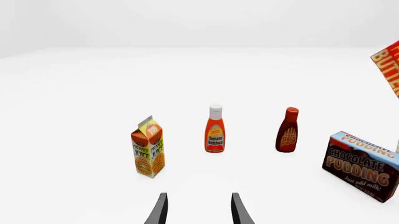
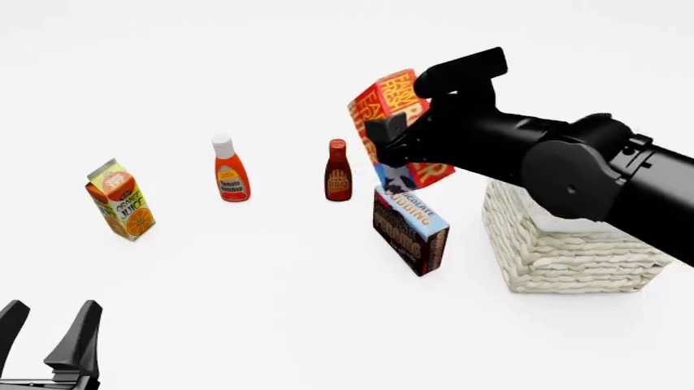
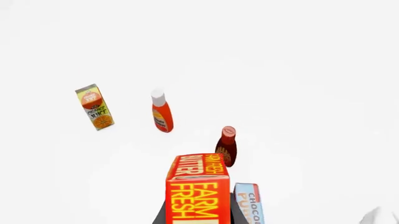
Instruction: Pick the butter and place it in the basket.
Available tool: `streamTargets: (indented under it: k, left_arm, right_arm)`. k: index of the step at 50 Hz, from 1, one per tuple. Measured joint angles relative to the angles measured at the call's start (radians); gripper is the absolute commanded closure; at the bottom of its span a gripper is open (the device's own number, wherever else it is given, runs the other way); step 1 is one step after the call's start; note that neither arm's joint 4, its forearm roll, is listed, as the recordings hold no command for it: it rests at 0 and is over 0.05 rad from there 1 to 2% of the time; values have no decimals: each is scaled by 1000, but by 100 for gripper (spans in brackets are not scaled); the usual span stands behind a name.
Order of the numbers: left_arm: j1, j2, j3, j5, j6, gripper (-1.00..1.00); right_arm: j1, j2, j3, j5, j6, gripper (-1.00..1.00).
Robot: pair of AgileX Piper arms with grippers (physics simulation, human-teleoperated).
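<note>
The right gripper (image 2: 404, 140) is clamping the butter (image 2: 392, 122) and holding it in the air above the chocolate pudding box (image 2: 410, 228), just left of the basket (image 2: 564, 252). The left gripper (image 2: 49, 329) is hovering low, fingers spread, gripping nothing.

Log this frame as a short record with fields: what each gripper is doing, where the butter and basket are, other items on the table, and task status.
right gripper: shut on the butter, holding it in the air
left gripper: open, empty, low at the near left
butter position: above the chocolate pudding box, left of the basket, not over it
basket: at the right, partly hidden by the right arm
other items: orange juice carton, ketchup bottle, BBQ sauce bottle, all upright
task status: butter picked, not yet placed
</note>
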Motion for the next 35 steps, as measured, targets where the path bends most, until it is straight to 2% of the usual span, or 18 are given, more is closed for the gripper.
streamTargets:
  k: [17,35]
  left_arm:
    - [0,0,0,0,0,-100]
    - [0,0,0,0,0,-100]
  right_arm:
    - [-137,-117,131,-151,-15,100]
    - [-258,-173,242,-287,-33,100]
